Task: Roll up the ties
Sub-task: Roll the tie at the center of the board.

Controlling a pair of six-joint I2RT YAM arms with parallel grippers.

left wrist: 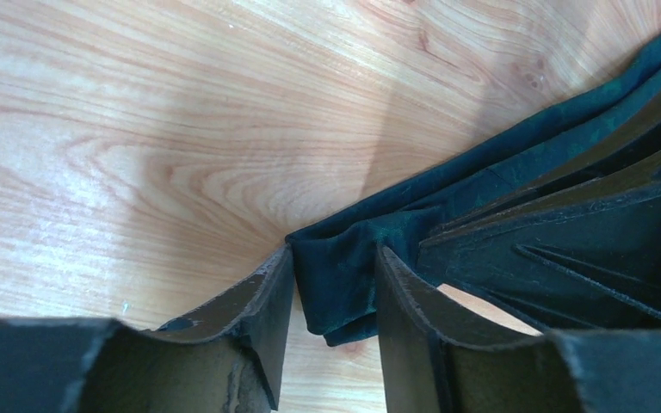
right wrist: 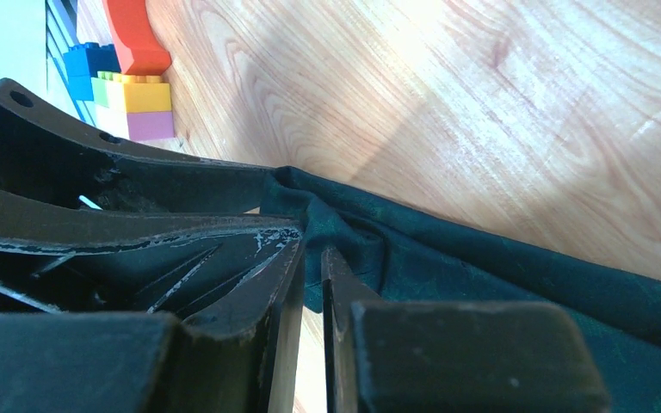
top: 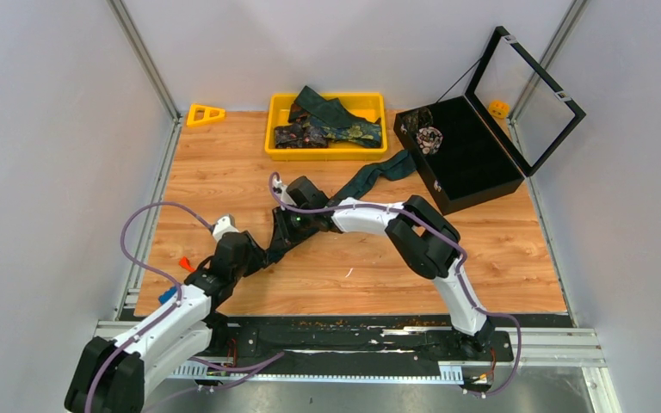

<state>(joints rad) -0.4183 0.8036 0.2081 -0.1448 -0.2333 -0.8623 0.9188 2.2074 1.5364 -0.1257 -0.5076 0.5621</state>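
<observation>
A dark teal tie (top: 380, 172) lies slantwise on the wooden table, running from beside the black case down to where both grippers meet. In the left wrist view its folded end (left wrist: 344, 284) sits between the fingers of my left gripper (left wrist: 334, 254), whose jaws stand apart around it. My left gripper (top: 258, 256) is low on the table. My right gripper (top: 286, 231) is right beside it, and its narrow jaws (right wrist: 312, 249) pinch a fold of the same tie (right wrist: 499, 275). More ties (top: 327, 120), teal and patterned, lie piled in the yellow tray (top: 327, 154).
The black case (top: 473, 168) stands open at the back right with a rolled patterned tie (top: 429, 138) inside it. A yellow triangular piece (top: 205, 114) lies at the back left. Coloured toy bricks (right wrist: 133, 95) sit by the table's left edge.
</observation>
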